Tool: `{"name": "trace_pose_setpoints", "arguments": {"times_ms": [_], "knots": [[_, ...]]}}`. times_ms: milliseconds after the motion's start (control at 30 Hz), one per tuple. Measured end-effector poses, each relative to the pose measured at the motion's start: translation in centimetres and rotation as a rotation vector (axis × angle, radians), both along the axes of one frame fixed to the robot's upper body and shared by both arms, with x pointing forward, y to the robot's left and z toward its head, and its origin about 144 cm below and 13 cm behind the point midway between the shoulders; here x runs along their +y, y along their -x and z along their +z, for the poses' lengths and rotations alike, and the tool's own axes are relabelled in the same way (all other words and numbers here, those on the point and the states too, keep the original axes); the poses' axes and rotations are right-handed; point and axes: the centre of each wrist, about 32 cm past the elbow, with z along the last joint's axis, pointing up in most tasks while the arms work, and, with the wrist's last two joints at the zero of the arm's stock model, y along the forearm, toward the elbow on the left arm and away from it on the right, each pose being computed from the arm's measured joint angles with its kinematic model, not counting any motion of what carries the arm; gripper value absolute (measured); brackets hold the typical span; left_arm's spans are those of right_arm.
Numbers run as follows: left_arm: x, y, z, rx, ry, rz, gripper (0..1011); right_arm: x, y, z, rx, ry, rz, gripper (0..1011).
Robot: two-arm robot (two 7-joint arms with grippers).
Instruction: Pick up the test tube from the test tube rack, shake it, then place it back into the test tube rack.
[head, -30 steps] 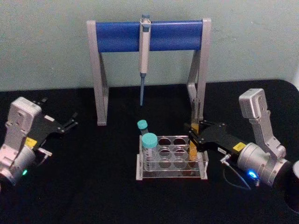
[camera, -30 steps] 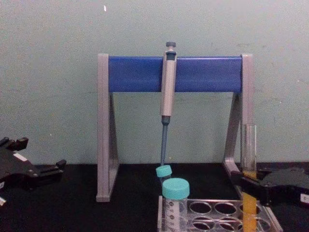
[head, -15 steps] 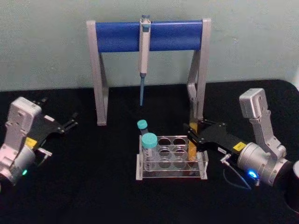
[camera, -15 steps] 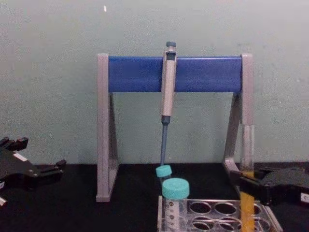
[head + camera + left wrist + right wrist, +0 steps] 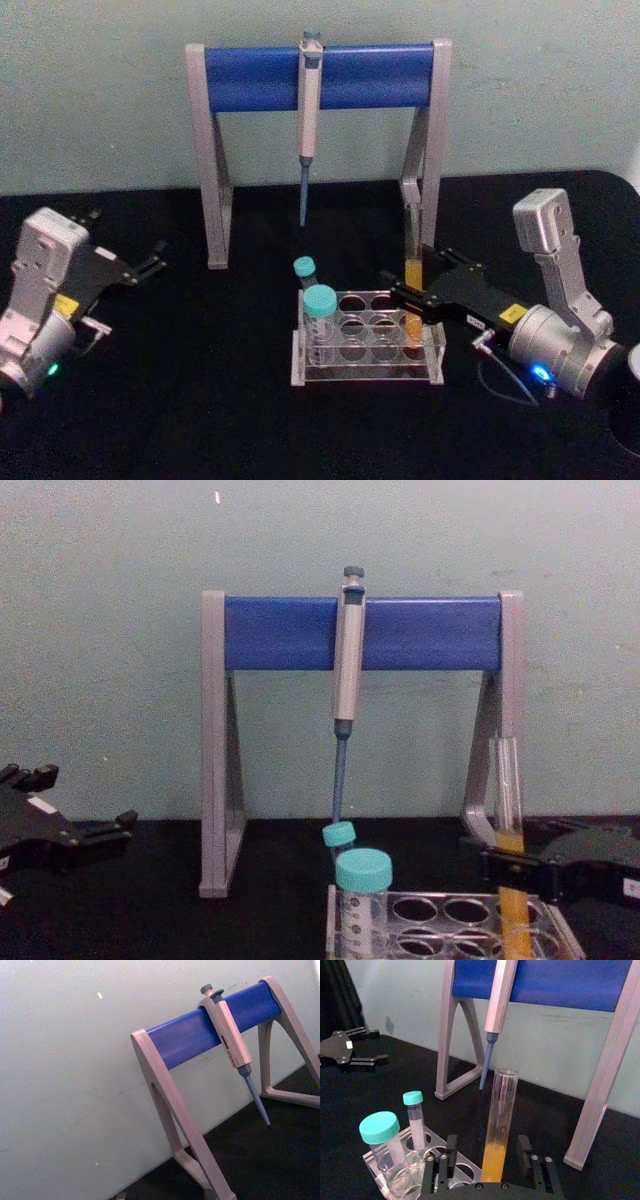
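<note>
Setting: laboratory bench. Black tabletop [image 5: 230, 400] against a plain pale green wall [image 5: 100, 90]. Far centre, a grey-and-blue pipette stand [image 5: 318, 75] with one pipette [image 5: 309, 110] hung on it. Nearer, a clear test tube rack [image 5: 368, 350] holding teal-capped tubes [image 5: 320, 315].

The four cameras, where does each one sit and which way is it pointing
Head: high, looking down at the rack, the tube and both grippers, left and right.
Chest: low, facing across the table at the pipette stand; right gripper around the tube.
Left wrist: tilted, facing the stand.
Right wrist: looks along its fingers at the tube.
Shared: all four show the stand.
</note>
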Motion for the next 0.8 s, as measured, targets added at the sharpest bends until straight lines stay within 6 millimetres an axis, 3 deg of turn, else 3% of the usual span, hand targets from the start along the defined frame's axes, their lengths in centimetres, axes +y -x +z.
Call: {"name": "trace_pose_setpoints", "arguments": {"times_ms": [300,533,800], "knots": [[0.0,0.0,0.0,0.0,0.0,0.0,1001,0.0,0.0,0.0,0.0,-0.001,0.0,1000],[0.0,0.0,0.0,0.0,0.0,0.0,1001,-0.1,0.1,0.0,-0.001,-0.002,-0.001,1000],[0.0,0.0,0.0,0.0,0.0,0.0,1001,-1.1,1.6,0.4,-0.015,-0.008,0.007,1000]]}}
